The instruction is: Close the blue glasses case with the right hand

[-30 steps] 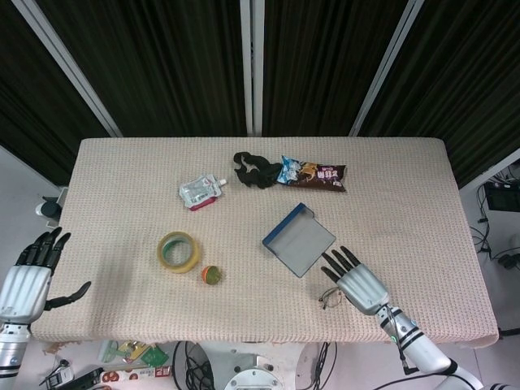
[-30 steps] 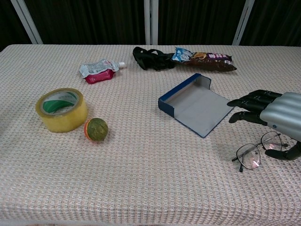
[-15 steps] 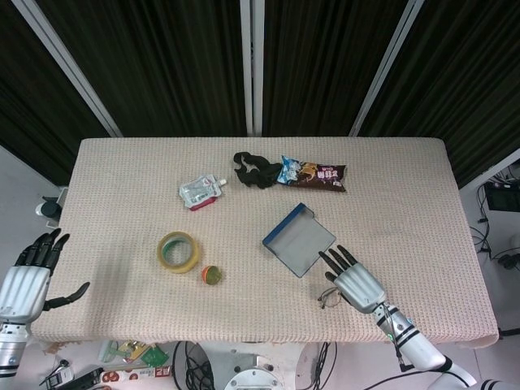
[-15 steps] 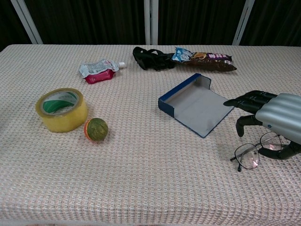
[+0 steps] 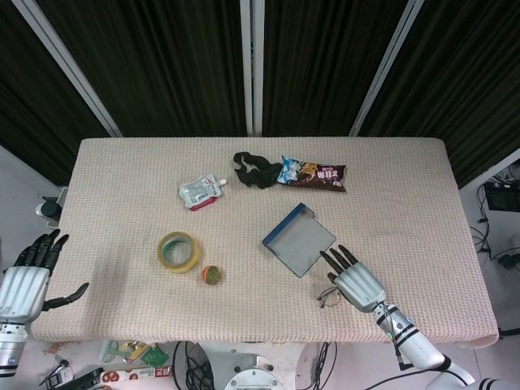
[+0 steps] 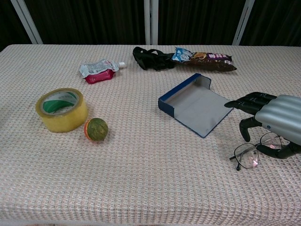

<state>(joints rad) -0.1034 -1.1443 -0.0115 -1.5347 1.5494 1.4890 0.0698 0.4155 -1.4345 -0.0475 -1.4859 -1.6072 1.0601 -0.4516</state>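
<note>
Case: open blue hard-shell glasses case with grey lining (image 6: 195, 105), just ahead-left of the right hand; likely light, stiff, prone to sliding.
Hold: flat lid's free edge.
Right hand (image 6: 275, 119): released, index finger curled towards the thumb, above wire-rimmed glasses (image 6: 251, 154).
Left hand (image 5: 24, 280): released, far off.

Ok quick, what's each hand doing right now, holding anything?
Left hand: open, off the table edge, holding nothing.
Right hand: open, over the glasses, beside the blue glasses case, gripping nothing.

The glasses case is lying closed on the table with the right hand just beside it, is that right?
Not quite. The glasses case lies open, its grey inside showing in the chest view. The right hand is indeed just beside it, above the glasses.
</note>
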